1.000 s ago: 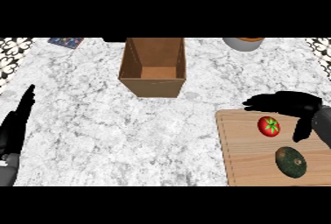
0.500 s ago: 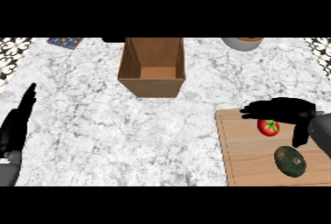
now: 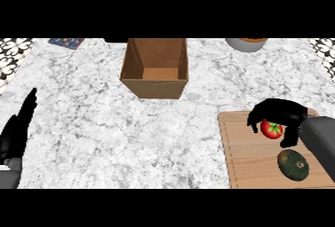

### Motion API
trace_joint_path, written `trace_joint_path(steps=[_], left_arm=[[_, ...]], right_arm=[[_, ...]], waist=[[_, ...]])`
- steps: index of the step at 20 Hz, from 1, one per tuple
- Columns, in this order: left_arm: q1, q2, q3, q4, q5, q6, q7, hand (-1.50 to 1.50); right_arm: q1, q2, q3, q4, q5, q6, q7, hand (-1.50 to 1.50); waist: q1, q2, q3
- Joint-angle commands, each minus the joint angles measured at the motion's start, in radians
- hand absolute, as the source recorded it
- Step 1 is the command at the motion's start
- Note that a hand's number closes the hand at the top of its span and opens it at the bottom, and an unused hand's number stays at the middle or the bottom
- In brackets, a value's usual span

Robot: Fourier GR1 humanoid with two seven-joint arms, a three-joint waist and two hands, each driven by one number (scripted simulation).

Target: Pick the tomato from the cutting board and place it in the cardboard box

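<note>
Since the earlier frames the right hand (image 3: 280, 113) has travelled left and down across the cutting board (image 3: 252, 164) and now sits arched over the tomato (image 3: 271, 129), which has not shifted. Finding: the fingers (image 3: 252, 125) curl down on the tomato's left side and the thumb comes down at its lower right, so the hand is cupped round the fruit. The tomato rests on the board's upper part, its red face and green stalk showing between fingers and thumb. Whether every finger is in contact cannot be confirmed from above. A dark green fruit (image 3: 294, 165) lies on the same board, nearer the lower edge and apart from the tomato. The cardboard box (image 3: 156, 86) stands open-topped well away to the upper left on the counter (image 3: 98, 133). The left hand (image 3: 18, 128) rests at the view's left edge, fingers straight. Assessment: the step in hand is securing the grasp. Recommendation: complete the closure with fingers and thumb on opposite sides of the tomato before any lift, since a round fruit is likely to roll from an uneven pinch. Raise it straight up, clear of the green fruit, then carry it high enough to pass over the box's near wall and release above the opening.
</note>
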Motion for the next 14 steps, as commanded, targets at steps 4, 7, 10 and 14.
trace_joint_path(steps=[4, 7, 10, 14], left_arm=[[-0.003, 0.006, 0.034, 0.014, -0.001, -0.038, -0.016, 0.00], [-0.022, 0.005, 0.041, 0.022, 0.009, -0.033, 0.018, 0.00], [0.031, 0.008, 0.051, 0.033, -0.006, 0.001, 0.013, 0.00], [0.052, 0.023, 0.078, 0.052, -0.005, 0.016, 0.018, 0.00]], right_arm=[[-0.009, 0.028, -0.104, 0.055, 0.005, -0.160, -0.070, 1.50], [0.001, 0.120, -0.158, -0.026, -0.044, -0.137, 0.239, 1.50], [0.065, 0.114, -0.280, 0.082, -0.105, -0.190, 0.515, 1.50], [0.107, 0.098, -0.381, 0.125, -0.147, -0.298, 0.765, 1.50]], waist=[[0.002, 0.004, 0.004], [-0.027, -0.008, 0.002], [-0.095, -0.037, -0.002], [-0.166, -0.058, -0.012]])
